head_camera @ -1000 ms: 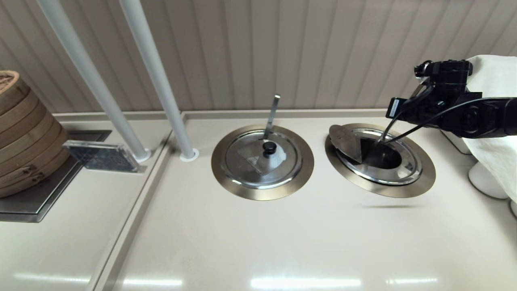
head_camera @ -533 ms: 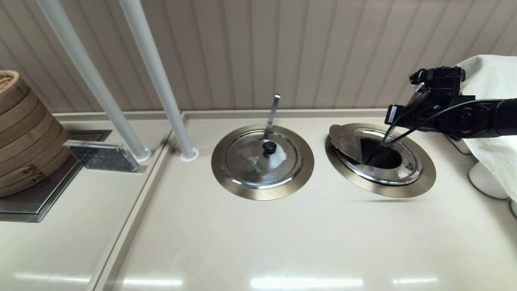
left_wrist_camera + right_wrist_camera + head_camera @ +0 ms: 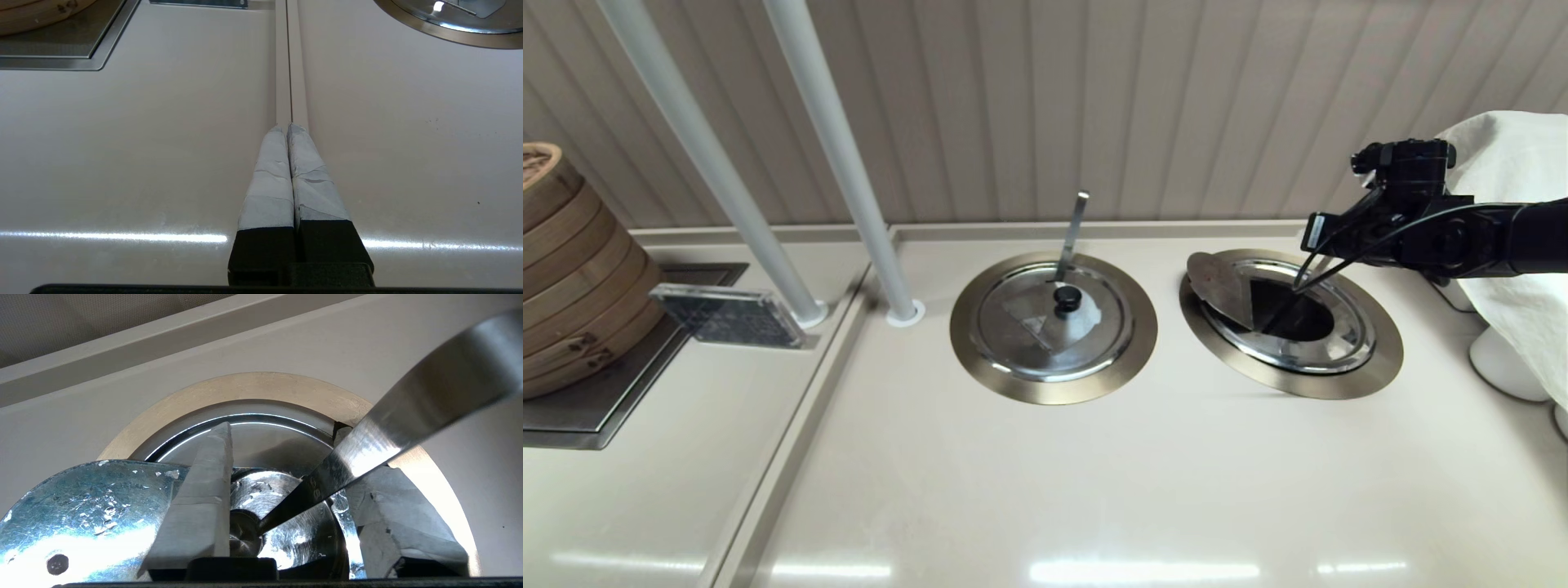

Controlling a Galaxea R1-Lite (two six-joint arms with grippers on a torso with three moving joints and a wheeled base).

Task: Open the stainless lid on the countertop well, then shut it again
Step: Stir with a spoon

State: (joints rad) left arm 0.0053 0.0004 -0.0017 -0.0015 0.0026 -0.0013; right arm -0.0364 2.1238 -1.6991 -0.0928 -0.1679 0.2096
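Note:
The countertop well (image 3: 1372,371) at the right stands open and dark inside. The stainless lid (image 3: 1219,286) stands tilted up on the well's left side; in the right wrist view it is the shiny plate (image 3: 81,510) beside my fingers. A flat ladle handle (image 3: 1278,314) slants out of the well. My right gripper (image 3: 294,457) hangs over the well's back right, open, with the ladle handle (image 3: 408,416) passing between its spread fingers without touching them. My left gripper (image 3: 289,127) is shut and empty over the counter seam, parked.
The twin lid (image 3: 1054,322) with a whitish patch covers the middle ring, its ladle handle (image 3: 1074,233) standing upright. Two white poles (image 3: 874,245) rise at the back left. Bamboo steamers (image 3: 564,269) stack at the far left. A white cloth (image 3: 1519,245) drapes at the right edge.
My right arm has shifted slightly left and lowered over the well's far side. The lid has stayed tilted up; the left arm has not moved.

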